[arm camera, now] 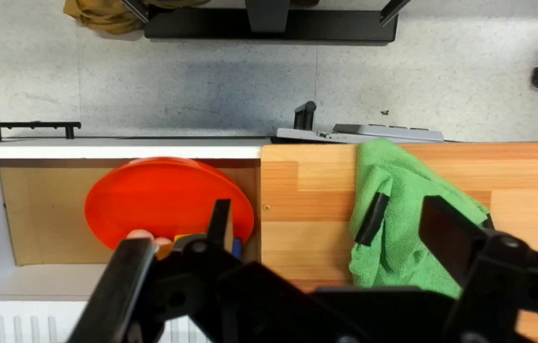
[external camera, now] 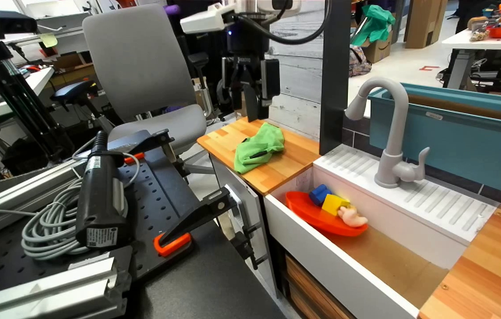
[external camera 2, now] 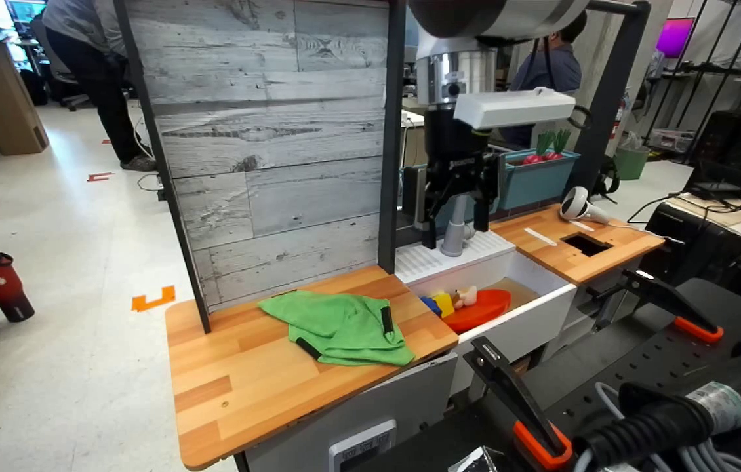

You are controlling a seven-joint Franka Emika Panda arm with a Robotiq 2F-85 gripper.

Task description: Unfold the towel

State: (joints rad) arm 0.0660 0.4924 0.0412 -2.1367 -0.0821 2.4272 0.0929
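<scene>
Hovering with our gripper point(external camera 2: 455, 228) spread wide, we see the rumpled green towel point(external camera 2: 343, 324) lying well below it on the wooden counter point(external camera 2: 259, 403).

Shared throughout: sink point(external camera: 328, 261).
In both exterior views: from front, opposite ends, angled down; in wrist view: nearer, straight down.

Through the wrist view I have the black pincer point(arm camera: 330, 221), its fingers spread wide; one blocks part of the rumpled green cloth towel point(arm camera: 400, 224) for me. I see that towel lying on the pale wood-block worktop point(arm camera: 309, 238), a slim black strip point(arm camera: 373, 219) near its left edge. Beside the worktop, a glossy red oval plate point(arm camera: 164, 205) rests in a white-walled rectangular basin point(arm camera: 107, 152).
</scene>
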